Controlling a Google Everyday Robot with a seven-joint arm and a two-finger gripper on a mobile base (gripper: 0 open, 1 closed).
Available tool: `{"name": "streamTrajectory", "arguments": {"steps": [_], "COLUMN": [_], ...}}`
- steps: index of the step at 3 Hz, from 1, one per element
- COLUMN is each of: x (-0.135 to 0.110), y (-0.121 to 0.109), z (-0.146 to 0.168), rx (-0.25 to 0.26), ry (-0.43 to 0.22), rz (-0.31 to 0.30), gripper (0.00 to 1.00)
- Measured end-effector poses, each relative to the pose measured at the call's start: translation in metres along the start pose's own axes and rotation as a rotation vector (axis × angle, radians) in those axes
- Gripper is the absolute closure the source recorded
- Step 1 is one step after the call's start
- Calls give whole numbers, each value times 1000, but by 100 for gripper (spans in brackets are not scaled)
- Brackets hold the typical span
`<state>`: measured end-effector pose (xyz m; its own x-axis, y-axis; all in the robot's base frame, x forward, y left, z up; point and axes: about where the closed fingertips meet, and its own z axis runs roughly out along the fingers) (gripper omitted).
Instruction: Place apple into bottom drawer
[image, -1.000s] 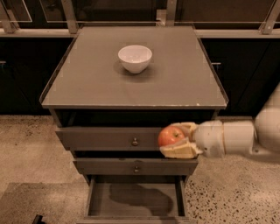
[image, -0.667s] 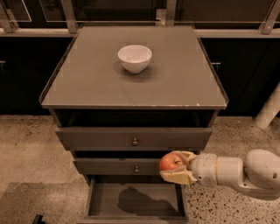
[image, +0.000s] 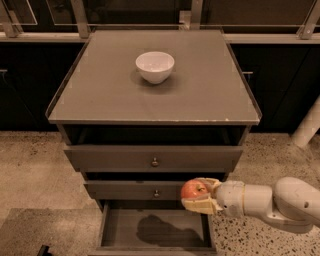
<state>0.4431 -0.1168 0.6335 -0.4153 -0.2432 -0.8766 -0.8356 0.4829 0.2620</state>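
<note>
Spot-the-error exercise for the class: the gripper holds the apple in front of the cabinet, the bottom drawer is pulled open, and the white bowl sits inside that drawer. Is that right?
One detail is wrong. The camera view shows the white bowl on the cabinet top, not in the bottom drawer. The rest holds: the gripper grips the apple, and the drawer is open.

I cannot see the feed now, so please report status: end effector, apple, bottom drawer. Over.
End effector shut on apple, in front of middle drawer. Apple above right side of open bottom drawer. Nothing seen in the way.
</note>
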Motion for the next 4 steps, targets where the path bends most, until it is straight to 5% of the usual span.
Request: {"name": "streamTrajectory", "arguments": {"steps": [2,4], "x": [100,112], "y": [-35,-35], "z": [76,85], "rx": [-28,-38], "ry": [25,31], "rz": [190,214], "gripper": [100,100]}}
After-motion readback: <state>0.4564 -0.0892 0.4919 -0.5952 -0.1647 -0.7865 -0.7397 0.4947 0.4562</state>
